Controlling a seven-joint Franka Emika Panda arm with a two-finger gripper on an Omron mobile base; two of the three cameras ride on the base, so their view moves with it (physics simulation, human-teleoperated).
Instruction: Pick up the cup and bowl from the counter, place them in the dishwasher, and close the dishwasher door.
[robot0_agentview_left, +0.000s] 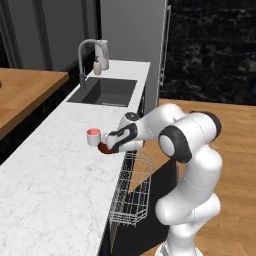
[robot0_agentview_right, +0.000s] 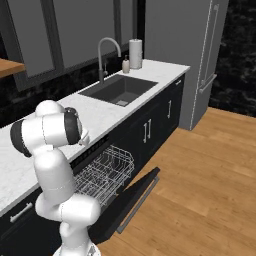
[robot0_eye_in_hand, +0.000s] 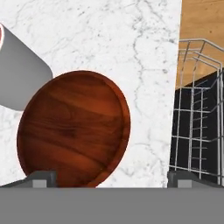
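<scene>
The tool (robot0_eye_in_hand: 109, 177) hangs over the bowl (robot0_eye_in_hand: 73, 129) with its fingers spread wide and nothing between them. The bowl sits on the tabletop (robot0_agentview_left: 45, 185) close to its front edge, above the pulled-out dishwasher rack (robot0_agentview_left: 132, 192), and the cup (robot0_agentview_left: 93, 137) stands just beside it on the side away from that edge; whether the two touch I cannot tell. The main risk I see is that closeness: a finger coming down on the cup's side of the bowl could knock or tip the cup, and a shallow rim gives little to pinch, so the bowl may slip or skate toward the edge and drop. The dishwasher door (robot0_agentview_right: 132, 200) lies open and low in front of the base, an obstacle for any driving. Farther along the tabletop are the sink (robot0_agentview_left: 102, 92), faucet (robot0_agentview_left: 87, 55) and a soap bottle (robot0_agentview_right: 126, 64), well apart from the work.
</scene>
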